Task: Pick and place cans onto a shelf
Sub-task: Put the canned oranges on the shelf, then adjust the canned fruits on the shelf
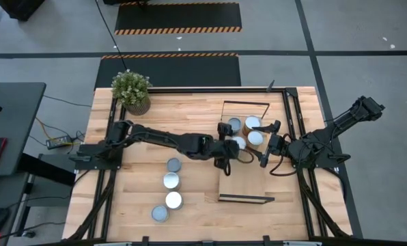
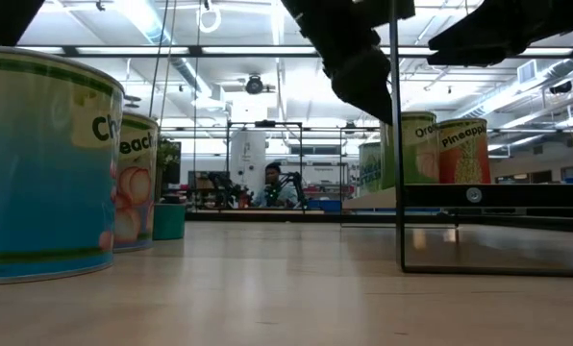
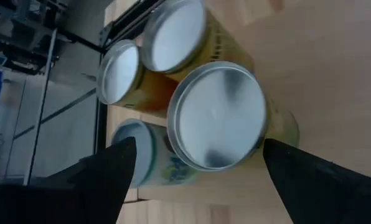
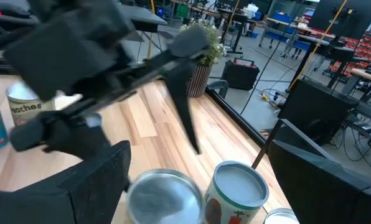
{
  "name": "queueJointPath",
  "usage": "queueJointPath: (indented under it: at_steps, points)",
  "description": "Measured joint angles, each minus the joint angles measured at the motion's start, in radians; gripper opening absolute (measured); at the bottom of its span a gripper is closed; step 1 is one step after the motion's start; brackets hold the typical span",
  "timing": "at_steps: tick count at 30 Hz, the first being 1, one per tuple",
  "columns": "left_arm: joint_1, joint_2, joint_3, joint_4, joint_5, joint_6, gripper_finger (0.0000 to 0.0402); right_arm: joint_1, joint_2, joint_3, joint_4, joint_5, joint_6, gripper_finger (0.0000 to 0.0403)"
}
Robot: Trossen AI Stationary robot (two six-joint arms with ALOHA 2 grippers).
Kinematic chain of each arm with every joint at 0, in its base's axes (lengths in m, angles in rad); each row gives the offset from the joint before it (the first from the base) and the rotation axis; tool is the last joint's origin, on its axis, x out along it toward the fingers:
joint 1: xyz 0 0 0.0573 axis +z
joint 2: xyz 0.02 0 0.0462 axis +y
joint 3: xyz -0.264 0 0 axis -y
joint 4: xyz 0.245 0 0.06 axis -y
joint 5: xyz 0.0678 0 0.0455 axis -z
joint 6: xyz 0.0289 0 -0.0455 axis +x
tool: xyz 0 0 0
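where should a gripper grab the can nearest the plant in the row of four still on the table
Take that can by its curved side wall, just below the rim, coming straight down from above. It stands upright with its round top up; set the jaws across the row, since the next can sits close in front of it.

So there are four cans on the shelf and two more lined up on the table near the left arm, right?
Not quite: the high view shows four cans lined up on the table, not two. Four cans do stand on the shelf.
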Motion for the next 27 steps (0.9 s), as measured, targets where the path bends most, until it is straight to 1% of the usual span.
queueJointPath:
  at_steps: [7, 10, 13, 17, 20, 24, 27]
  points:
    - [0.031, 0.0, 0.0, 0.031, 0.008, 0.002, 0.0357, 0.0, 0.0, 0.0, -0.001, 0.0, -0.001, 0.0388]
    - [0.03, 0.0, 0.0, 0.031, 0.003, 0.003, 0.0357, 0.0, 0.0, 0.0, -0.002, 0.0, -0.001, 0.0388]
    - [0.022, -0.005, 0.0, 0.028, -0.033, -0.007, 0.0357, 0.0, 0.0, 0.0, -0.002, 0.0, -0.001, 0.0388]
    - [0.002, -0.019, 0.0, 0.022, -0.036, -0.022, 0.0357, 0.0, 0.0, 0.0, -0.002, 0.0, -0.001, 0.0388]
    - [-0.007, -0.025, 0.0, 0.041, -0.003, -0.031, 0.0357, 0.0, 0.0, 0.0, -0.001, 0.0, -0.001, 0.0388]
    - [0.001, -0.018, 0.001, 0.094, 0.071, -0.1, 0.0357, 0.0, 0.0, 0.0, -0.003, 0.0, -0.001, 0.0388]
    - [0.01, -0.014, 0.001, 0.055, 0.096, -0.128, 0.0357, 0.011, -0.001, 0.0, -0.058, 0.006, 0.014, 0.0388]
